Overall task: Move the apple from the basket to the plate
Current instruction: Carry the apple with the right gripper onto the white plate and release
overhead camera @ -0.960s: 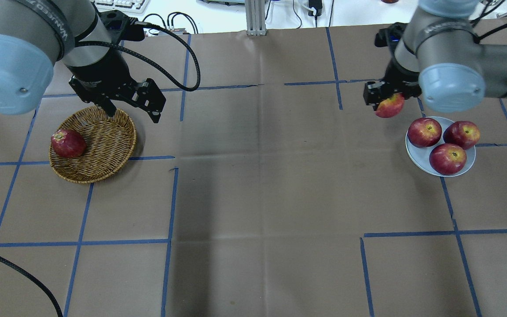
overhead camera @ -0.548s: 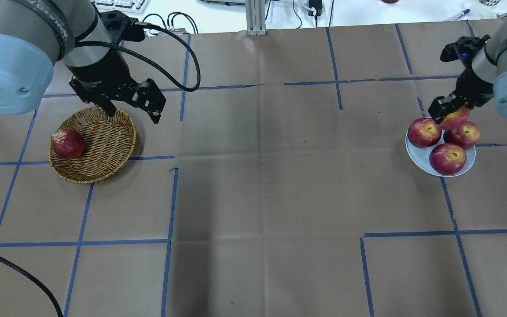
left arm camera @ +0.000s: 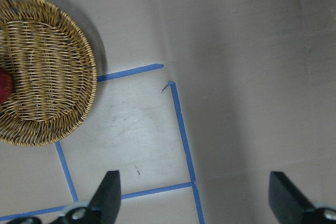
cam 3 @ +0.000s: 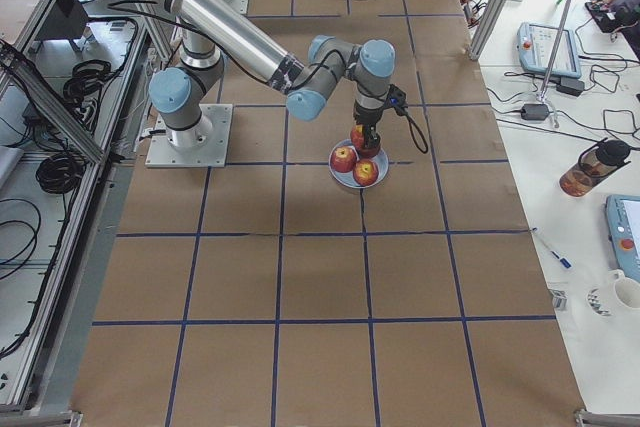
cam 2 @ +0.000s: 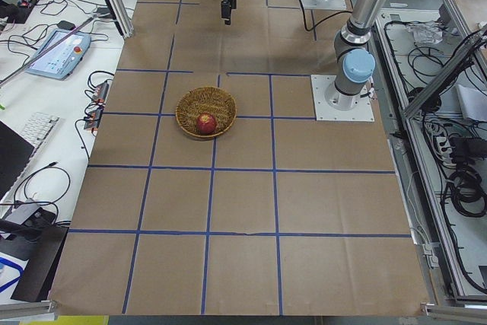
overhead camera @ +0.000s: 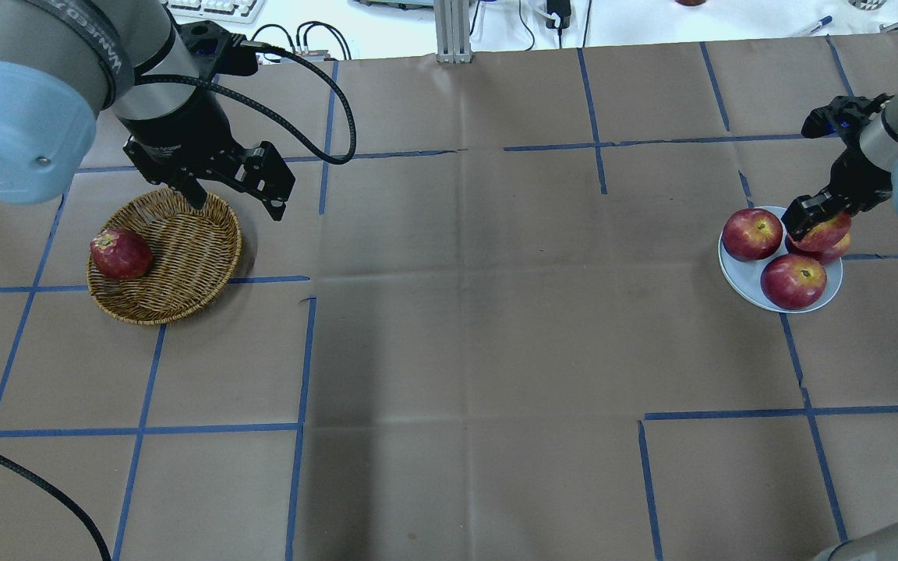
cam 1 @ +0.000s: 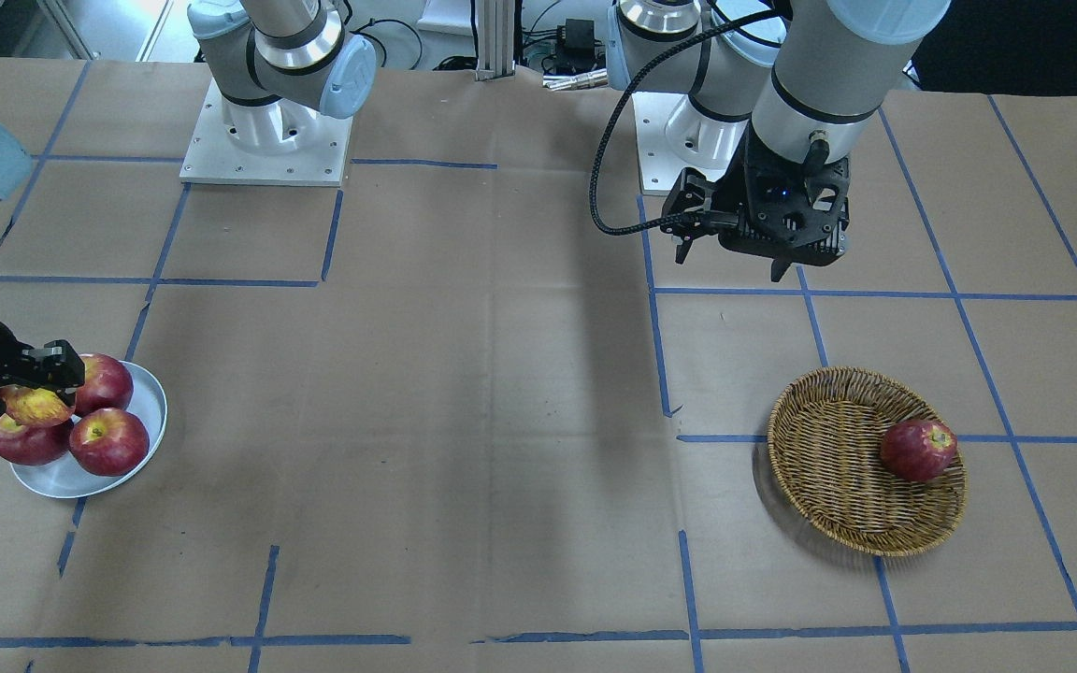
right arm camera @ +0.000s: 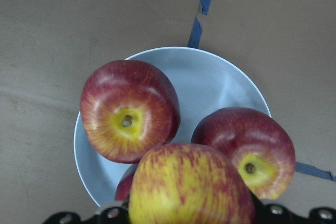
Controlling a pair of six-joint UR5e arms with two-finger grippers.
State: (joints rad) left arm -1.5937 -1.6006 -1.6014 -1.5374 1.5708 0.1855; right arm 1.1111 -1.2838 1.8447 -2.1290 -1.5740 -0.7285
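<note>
My right gripper (overhead camera: 810, 220) is shut on the yellow-streaked apple (overhead camera: 828, 231) and holds it just over the pale blue plate (overhead camera: 740, 279), above one of the red apples lying there. The right wrist view shows this apple (right arm camera: 189, 187) close up, over the plate (right arm camera: 210, 82). In the front view the apple (cam 1: 34, 407) sits in the gripper (cam 1: 32, 391) at the plate's (cam 1: 153, 411) far left. The wicker basket (overhead camera: 188, 253) holds one dark red apple (overhead camera: 120, 254). My left gripper (overhead camera: 235, 199) is open and empty, high above the bare table beside the basket.
Three red apples lie on the plate: two (overhead camera: 751, 234) (overhead camera: 793, 280) in plain view and one (overhead camera: 839, 250) mostly under the held apple. Blue tape lines cross the brown paper table. A black cable (overhead camera: 316, 86) loops off the left wrist.
My right gripper has carried the streaked apple rightward from left of the plate to over it, and lower. The left arm has hardly moved.
</note>
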